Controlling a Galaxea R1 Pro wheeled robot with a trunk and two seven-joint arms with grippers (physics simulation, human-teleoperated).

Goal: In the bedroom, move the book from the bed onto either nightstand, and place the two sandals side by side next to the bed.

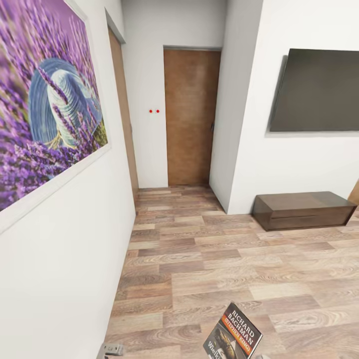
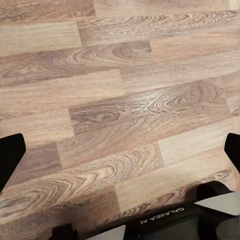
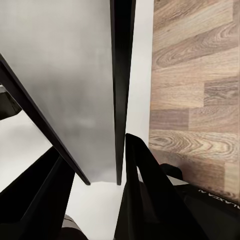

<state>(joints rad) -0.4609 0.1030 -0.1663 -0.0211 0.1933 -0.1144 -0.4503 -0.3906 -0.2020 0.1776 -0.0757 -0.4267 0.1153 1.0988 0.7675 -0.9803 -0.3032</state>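
Book [image 1: 233, 335], the one we count, sits low in our head view over the plank floor [image 1: 209, 259], lower edge cut off, pinched in our right end effector [image 3: 107, 170]; left end effector [image 2: 120, 150] spread wide.

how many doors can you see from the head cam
2. One brown door stands closed at the far end of the hallway; a second door shows edge-on in the left wall just before it. Others may be hidden.
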